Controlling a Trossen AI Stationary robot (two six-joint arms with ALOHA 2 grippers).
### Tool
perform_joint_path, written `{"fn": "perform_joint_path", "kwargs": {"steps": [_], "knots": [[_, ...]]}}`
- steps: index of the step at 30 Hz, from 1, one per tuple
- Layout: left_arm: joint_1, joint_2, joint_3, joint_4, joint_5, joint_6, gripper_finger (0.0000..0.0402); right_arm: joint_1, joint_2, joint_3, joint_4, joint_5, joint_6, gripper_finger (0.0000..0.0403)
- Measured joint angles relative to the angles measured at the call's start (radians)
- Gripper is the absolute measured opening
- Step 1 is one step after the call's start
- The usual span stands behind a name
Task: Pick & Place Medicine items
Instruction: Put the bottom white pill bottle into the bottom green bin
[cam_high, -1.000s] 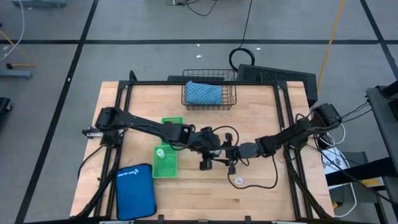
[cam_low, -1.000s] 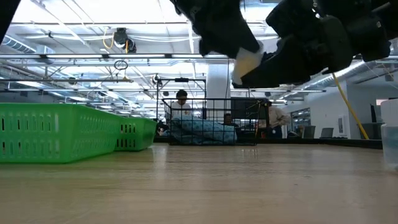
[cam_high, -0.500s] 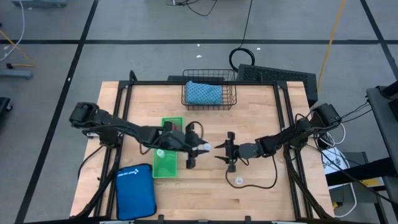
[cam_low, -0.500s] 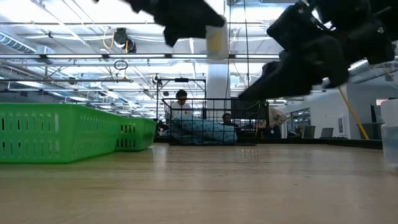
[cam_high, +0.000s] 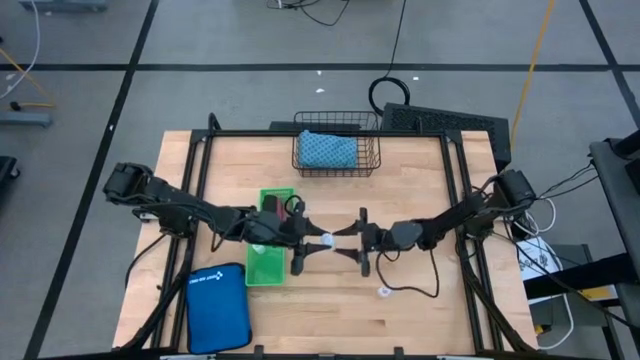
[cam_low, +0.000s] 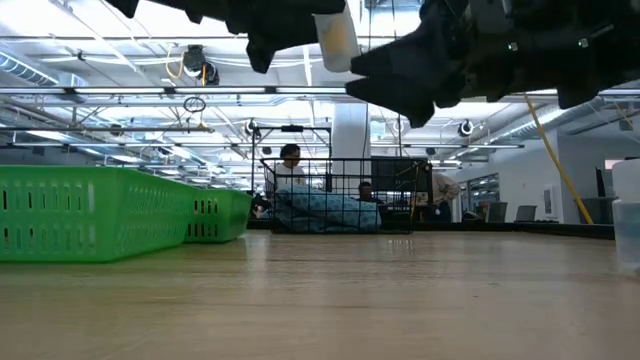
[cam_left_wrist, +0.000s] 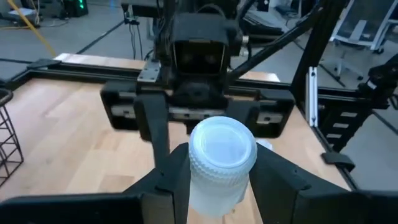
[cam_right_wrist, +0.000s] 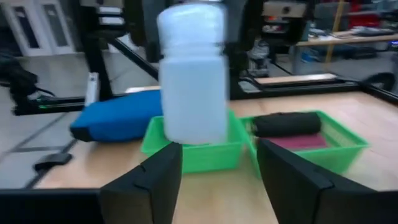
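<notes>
The left hand (cam_high: 312, 241) grips a small white bottle (cam_high: 325, 241) in the air above the wooden surface (cam_high: 420, 180), just past the green trays (cam_high: 268, 262). The right hand (cam_high: 352, 239) faces it with its fingers (cam_right_wrist: 292, 180) partly open, close to the bottle but not touching. One more white bottle (cam_high: 384, 292) stands alone on the surface nearby. A black piece (cam_right_wrist: 287, 124) and a pink piece (cam_right_wrist: 298, 142) lie in one green tray. A blue pouch (cam_high: 217, 306) lies beside the trays. Farther back, a wire basket (cam_high: 337, 150) holds a blue cloth (cam_high: 326, 150).

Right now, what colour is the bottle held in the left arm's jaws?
White, a translucent milky white bottle with a ribbed cap; the left wrist view shows it best.
</notes>
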Motion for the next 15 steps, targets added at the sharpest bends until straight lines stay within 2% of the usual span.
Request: {"fn": "perform_joint_path", "kwargs": {"steps": [3,8,11,15], "knots": [[0.000,0.000,0.000,-0.007,0.000,0.001,0.0135,0.001,0.034,0.018,0.033,-0.051,0.000,0.0218],[0.000,0.000,0.000,-0.031,-0.001,-0.005,0.0135,0.001,0.065,0.056,0.034,-0.054,-0.020,0.0238],[0.000,0.001,0.000,-0.045,-0.001,-0.020,0.0135,0.001,0.067,0.065,0.036,-0.054,-0.034,0.0235],[0.000,0.001,0.000,-0.046,-0.001,-0.027,0.0135,0.001,0.066,0.066,0.037,-0.052,-0.045,0.0210]]}}
